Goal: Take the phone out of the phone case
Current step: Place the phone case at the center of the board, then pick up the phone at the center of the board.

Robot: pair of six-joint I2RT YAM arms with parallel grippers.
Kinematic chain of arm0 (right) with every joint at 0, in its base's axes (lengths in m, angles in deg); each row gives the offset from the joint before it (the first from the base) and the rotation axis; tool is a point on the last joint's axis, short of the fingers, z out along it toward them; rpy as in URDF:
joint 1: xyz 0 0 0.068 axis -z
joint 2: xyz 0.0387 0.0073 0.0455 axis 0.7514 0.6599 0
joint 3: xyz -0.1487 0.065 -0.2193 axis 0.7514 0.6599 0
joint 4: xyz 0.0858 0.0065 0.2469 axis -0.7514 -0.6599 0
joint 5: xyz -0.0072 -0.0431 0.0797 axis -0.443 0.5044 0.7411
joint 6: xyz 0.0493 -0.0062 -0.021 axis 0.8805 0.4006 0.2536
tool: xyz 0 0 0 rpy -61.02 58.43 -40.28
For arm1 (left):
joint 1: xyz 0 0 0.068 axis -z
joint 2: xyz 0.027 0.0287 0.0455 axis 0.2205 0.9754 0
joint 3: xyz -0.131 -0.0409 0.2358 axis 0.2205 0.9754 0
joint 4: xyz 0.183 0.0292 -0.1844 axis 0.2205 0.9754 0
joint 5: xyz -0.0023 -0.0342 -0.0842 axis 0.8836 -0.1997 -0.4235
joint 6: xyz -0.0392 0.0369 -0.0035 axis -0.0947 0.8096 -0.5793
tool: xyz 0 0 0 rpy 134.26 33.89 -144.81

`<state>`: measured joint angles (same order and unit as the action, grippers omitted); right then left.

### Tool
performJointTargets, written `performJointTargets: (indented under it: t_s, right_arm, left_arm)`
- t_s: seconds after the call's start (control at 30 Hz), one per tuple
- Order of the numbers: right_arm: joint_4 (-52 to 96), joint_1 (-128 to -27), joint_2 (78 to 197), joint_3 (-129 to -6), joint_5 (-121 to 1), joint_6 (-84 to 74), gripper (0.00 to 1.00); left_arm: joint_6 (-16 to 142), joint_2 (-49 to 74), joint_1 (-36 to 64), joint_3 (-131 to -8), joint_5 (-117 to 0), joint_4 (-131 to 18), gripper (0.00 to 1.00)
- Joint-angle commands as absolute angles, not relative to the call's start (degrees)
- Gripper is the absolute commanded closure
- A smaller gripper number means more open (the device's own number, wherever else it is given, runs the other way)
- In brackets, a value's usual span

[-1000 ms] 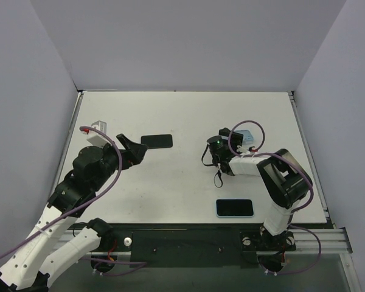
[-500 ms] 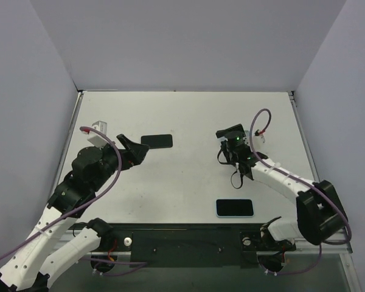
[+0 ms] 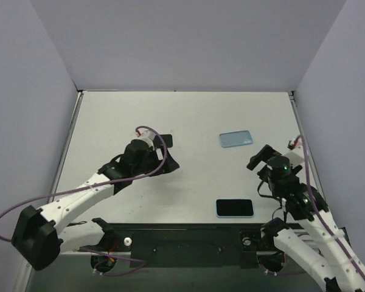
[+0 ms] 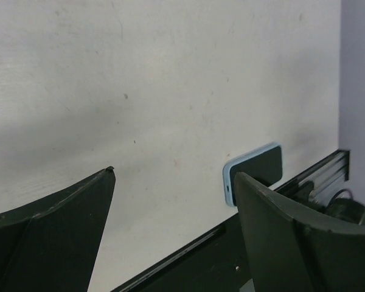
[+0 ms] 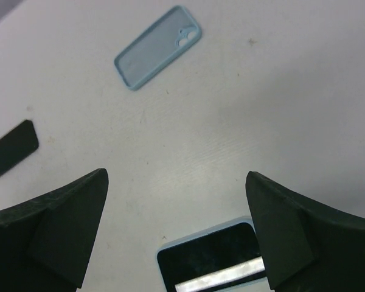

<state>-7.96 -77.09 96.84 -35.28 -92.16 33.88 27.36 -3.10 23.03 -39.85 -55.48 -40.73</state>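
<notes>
Phone case (image 4: 226, 181), light blue with a dark-screened phone (image 3: 235, 208) seated in it, lay flat on the bench (image 3: 188, 115) close to the front edge and right of centre, touched by neither arm. A second, empty light-blue case (image 3: 236, 139) lay farther back on the right half, well apart from the first. A bare black phone (image 3: 163, 139) lay left of centre, partly covered from above by the left arm (image 3: 91, 188).

The left jaws stood wide open and held nothing, raised over bare bench just beside the black phone; the left wrist view showed the cased phone off beyond one finger (image 4: 280, 225). The right arm (image 3: 304, 207) was drawn toward the right edge, its jaws also spread wide and empty. The right wrist view showed the cased phone low between the fingers (image 5: 61, 219), with the empty case farther off.
</notes>
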Motion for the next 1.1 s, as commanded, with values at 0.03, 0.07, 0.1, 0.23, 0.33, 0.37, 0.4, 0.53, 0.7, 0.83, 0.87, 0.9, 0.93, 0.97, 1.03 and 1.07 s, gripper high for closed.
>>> performJointTargets:
  t_s: [0.03, 0.07, 0.1, 0.23, 0.33, 0.37, 0.4, 0.53, 0.7, 0.83, 0.87, 0.9, 0.93, 0.97, 1.03, 1.07]
  right_arm:
    - [-14.24, -75.6, 81.51, -35.27, -98.3, 29.23, 0.1]
    - [-13.98, -75.52, 80.09, -35.97, -98.3, 28.53, 0.1]
    - [-13.98, -75.52, 77.99, -36.94, -98.21, 27.92, 0.1]
    - [-15.73, -75.52, 73.15, -40.45, -97.43, 26.42, 0.1]
    - [-16.96, -75.6, 68.84, -42.22, -97.16, 26.5, 0.11]
    - [-17.05, -75.69, 66.39, -42.92, -97.25, 26.33, 0.11]
    - [-17.05, -75.69, 65.24, -43.18, -97.16, 26.07, 0.11]
    - [-18.19, -76.39, 60.57, -45.55, -98.74, 24.13, 0.11]
    - [-21.09, -78.94, 58.2, -48.46, -102.86, 23.95, 0.11]
    - [-21.89, -81.48, 56.53, -49.6, -105.76, 23.96, 0.11]
    - [-22.06, -81.93, 56.53, -49.95, -106.38, 23.87, 0.11]
    - [-22.76, -82.63, 56.53, -50.3, -107.52, 24.13, 0.11]
    - [-22.94, -83.07, 56.53, -50.65, -107.96, 24.04, 0.11]
    - [-23.2, -83.6, 56.53, -50.83, -108.58, 24.13, 0.11]
    - [-23.47, -84.13, 56.52, -51.1, -109.11, 24.48, 0.11]
    - [-23.56, -84.13, 56.53, -51.01, -109.02, 24.48, 0.11]
  left_arm:
    - [36.58, 8.8, 38.38, -47.66, -53.15, -48.24, 0.09]
    - [40.68, 11.51, 39.37, -48.8, -53.67, -51.12, 0.09]
    - [42.29, 12.75, 41.73, -49.07, -55.67, -52.72, 0.09]
    - [59.22, 20.93, 46.75, -53.81, -65.07, -56.0, 0.11]
    - [69.87, 29.08, 50.62, -62.05, -65.63, -46.79, 0.12]
    - [74.17, 30.51, 52.63, -64.08, -63.89, -45.11, 0.12]
    - [77.08, 34.09, 53.44, -67.58, -62.83, -41.35, 0.12]
    - [86.86, 42.81, 56.17, -74.9, -64.64, -35.71, 0.11]
    - [92.05, 52.03, 56.78, -86.14, -69.58, -27.62, 0.1]
    - [92.93, 58.45, 57.75, -93.96, -70.11, -22.08, 0.1]
    - [92.93, 59.6, 57.75, -94.94, -71.15, -21.37, 0.1]
    - [92.76, 61.01, 57.66, -96.43, -71.6, -20.58, 0.1]
    - [92.58, 61.54, 57.75, -96.88, -72.04, -20.48, 0.1]
    - [92.32, 62.16, 57.75, -97.15, -72.13, -20.65, 0.1]
    - [91.27, 62.51, 57.75, -96.71, -72.48, -21.97, 0.1]
    - [90.91, 62.51, 57.84, -96.36, -72.92, -22.67, 0.1]
